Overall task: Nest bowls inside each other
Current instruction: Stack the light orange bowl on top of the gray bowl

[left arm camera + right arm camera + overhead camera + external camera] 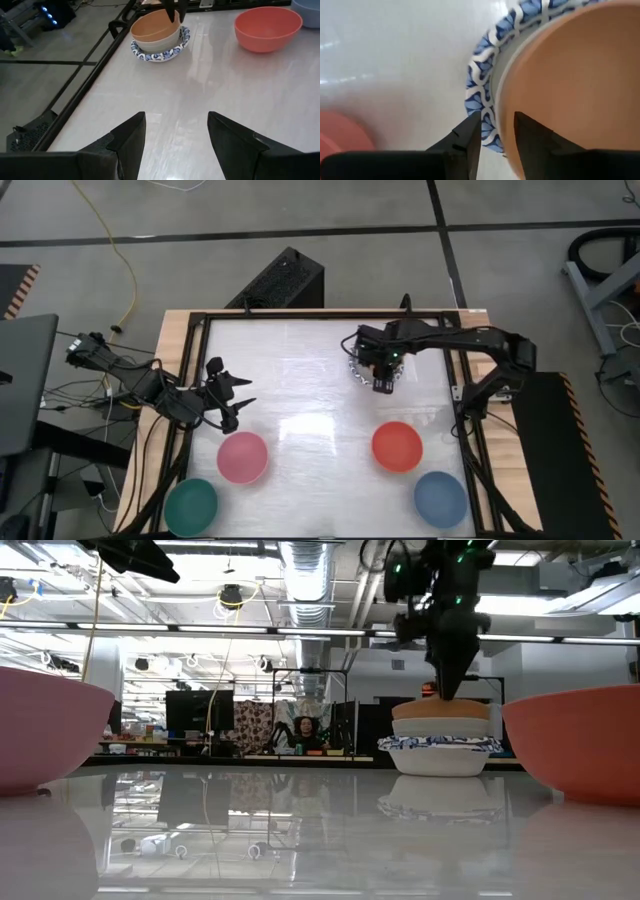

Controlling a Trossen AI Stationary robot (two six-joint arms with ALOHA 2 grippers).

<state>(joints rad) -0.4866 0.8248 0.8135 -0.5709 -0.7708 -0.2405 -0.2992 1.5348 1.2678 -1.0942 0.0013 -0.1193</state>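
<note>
A stack of nested bowls stands at the far right of the table: a white bowl with a blue patterned rim (pixel 145 54) at the bottom, a cream bowl (pixel 440 726) in it, and an orange bowl (pixel 152 25) on top. My right gripper (pixel 495 130) hangs open just above the stack, pointing down, one finger over the patterned rim and one over the orange bowl's inside. My left gripper (pixel 175 135) waits open above the table's left side (pixel 240 395).
Four single bowls rest on their bases on the near half of the table: pink (pixel 242 457) and green (pixel 190 506) at the left, red (pixel 397 446) and blue (pixel 440 498) at the right. A black frame (pixel 200 330) borders the table.
</note>
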